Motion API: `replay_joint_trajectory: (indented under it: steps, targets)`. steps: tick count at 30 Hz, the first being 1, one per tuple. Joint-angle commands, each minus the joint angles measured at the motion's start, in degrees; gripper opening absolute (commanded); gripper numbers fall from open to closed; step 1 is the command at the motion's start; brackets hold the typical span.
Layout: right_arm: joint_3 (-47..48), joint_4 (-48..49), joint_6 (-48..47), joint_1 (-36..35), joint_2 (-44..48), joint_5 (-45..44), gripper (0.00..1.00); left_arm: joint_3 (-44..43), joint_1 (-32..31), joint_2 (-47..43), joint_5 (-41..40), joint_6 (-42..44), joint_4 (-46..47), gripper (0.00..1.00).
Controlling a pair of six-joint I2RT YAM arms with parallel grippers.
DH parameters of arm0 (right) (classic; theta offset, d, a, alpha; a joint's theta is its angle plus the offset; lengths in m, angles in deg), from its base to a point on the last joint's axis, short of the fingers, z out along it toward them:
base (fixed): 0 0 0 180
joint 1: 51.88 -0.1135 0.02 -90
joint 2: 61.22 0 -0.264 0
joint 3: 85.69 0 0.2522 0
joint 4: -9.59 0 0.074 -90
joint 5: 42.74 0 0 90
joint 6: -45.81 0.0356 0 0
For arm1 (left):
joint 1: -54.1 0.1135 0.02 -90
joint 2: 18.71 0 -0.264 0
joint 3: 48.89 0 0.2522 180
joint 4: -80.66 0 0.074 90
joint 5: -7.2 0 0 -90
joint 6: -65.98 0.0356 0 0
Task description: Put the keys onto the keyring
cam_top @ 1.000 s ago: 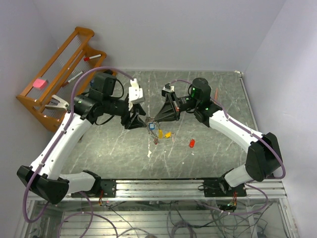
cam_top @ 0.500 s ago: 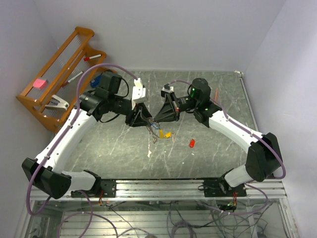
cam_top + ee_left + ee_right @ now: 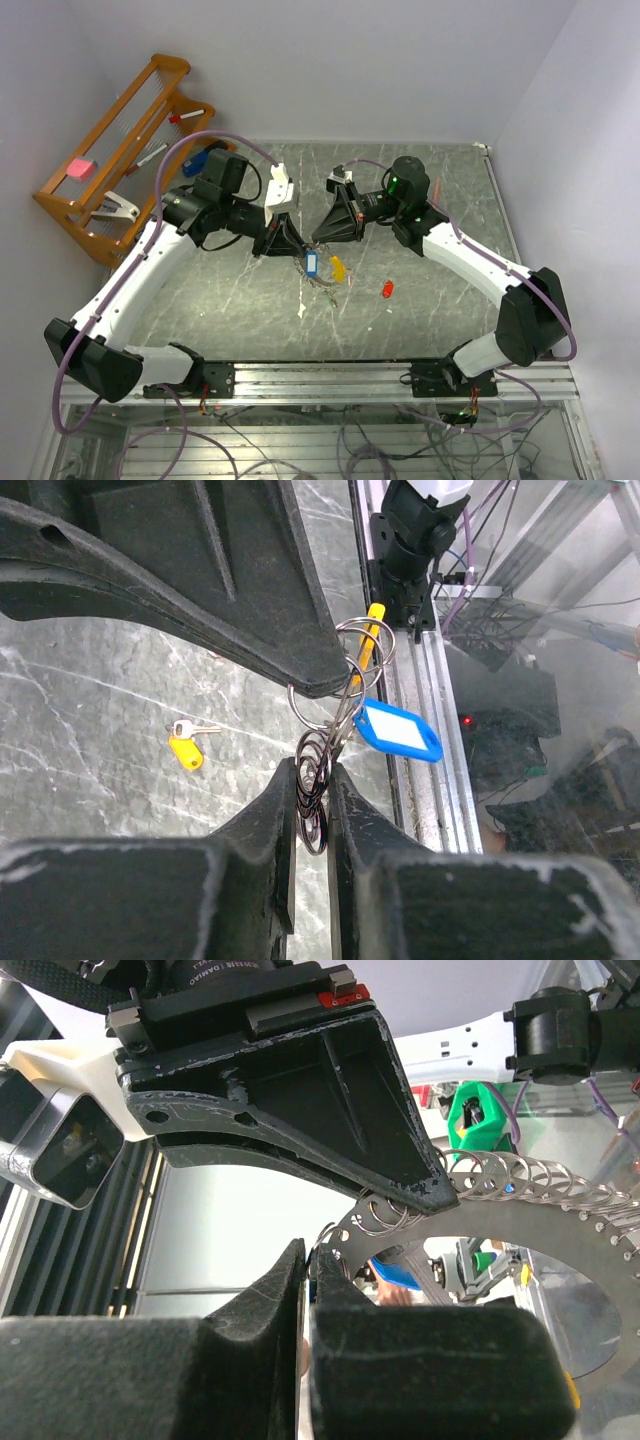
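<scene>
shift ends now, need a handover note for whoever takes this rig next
Left pincer: shut on the keyring, which is held above the table.
Right pincer: shut on the same keyring.
Done: blue key tag hangs from the keyring.
Left: yellow key and red key lie loose on the table and need threading on.

Small white lettering, apparently "DAMIAO", marks the black motor housing (image 3: 215, 972).

Left hand (image 3: 291, 242), right hand (image 3: 319, 238): pinched, tip-to-tip.
</scene>
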Motion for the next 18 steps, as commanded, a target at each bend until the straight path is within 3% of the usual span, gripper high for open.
replay_joint_trajectory:
  steps: [1,4,9,18]
  targets:
    - [1.24,3.99,1.07,-0.53,0.86,-0.38,0.0,-0.62,-0.34,-0.37,1.78,-0.82,1.81,0.07]
    - [1.57,3.04,0.58,-0.6,0.78,-0.49,0.0,-1.38,-0.33,-0.28,2.25,-0.39,1.06,0.07]
    - [2.03,0.98,-0.61,-0.45,0.78,-0.27,0.17,-2.04,-0.34,-0.37,3.17,0.14,0.14,0.07]
    - [4.04,-5.37,-5.4,0.31,1.06,0.63,0.21,-1.65,-0.06,-1.31,6.45,-0.28,-0.73,0.07]
